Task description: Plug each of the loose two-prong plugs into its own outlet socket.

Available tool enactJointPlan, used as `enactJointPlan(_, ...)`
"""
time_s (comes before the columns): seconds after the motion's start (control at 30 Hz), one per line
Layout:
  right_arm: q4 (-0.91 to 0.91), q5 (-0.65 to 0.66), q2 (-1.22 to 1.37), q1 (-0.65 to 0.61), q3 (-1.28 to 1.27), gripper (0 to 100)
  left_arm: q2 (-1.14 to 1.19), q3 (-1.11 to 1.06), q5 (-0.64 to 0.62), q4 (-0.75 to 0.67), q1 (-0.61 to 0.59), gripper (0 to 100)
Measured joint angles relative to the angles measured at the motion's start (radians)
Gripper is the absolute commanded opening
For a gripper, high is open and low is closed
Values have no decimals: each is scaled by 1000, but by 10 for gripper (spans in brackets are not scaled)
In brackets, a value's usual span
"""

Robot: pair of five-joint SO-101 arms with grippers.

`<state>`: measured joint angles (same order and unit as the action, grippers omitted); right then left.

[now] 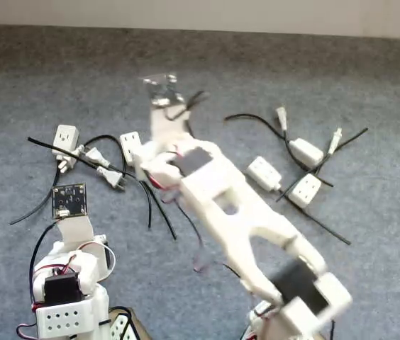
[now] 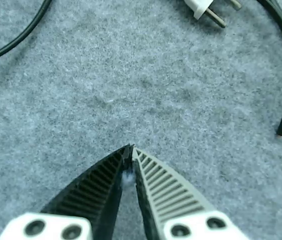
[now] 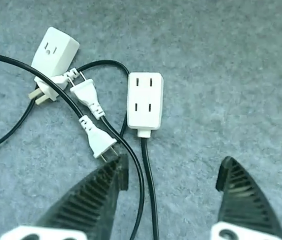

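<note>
Right fingers [image 3: 101,200] spread near an outlet socket [image 3: 145,100]; left fingers [image 2: 101,190] pressed together.

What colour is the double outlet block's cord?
The cord is black; clearest in the right wrist view.

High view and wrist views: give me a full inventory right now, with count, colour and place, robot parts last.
cube outlet: 1, white, far left of the table.
twin outlet block: 1, white, right of the cube outlet, black cord attached.
left plugs: 3, white, loose between those two outlets.
right outlets: 3, white, right of the outstretched arm.
right plugs: 2, white, beside the right outlets.
cords: several, black, trailing across the table.
table: 1, grey carpet-like cover, under everything.
left gripper: 1, black and white, shut, over bare table.
right gripper: 1, black and white, open, over the twin outlet block's cord.
</note>
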<state>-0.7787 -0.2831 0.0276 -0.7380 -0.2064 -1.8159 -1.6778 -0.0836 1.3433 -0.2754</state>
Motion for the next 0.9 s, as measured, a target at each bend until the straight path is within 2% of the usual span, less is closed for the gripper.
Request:
enactJointPlan(0.3, 0, 0, 361, -97, 330, 282, 0, 0, 0, 0, 0, 6)
enactJointPlan(0.5, -9, 0, 560, -80, 505, 282, 0, 0, 0, 0, 0, 6)
enactJointPlan(0.77, -114, 0, 813, -18, 795, 281, 0, 0, 0, 0, 0, 6)
enactJointPlan(0.9, -204, 0, 905, -14, 957, 188, 0, 0, 0, 0, 0, 6)
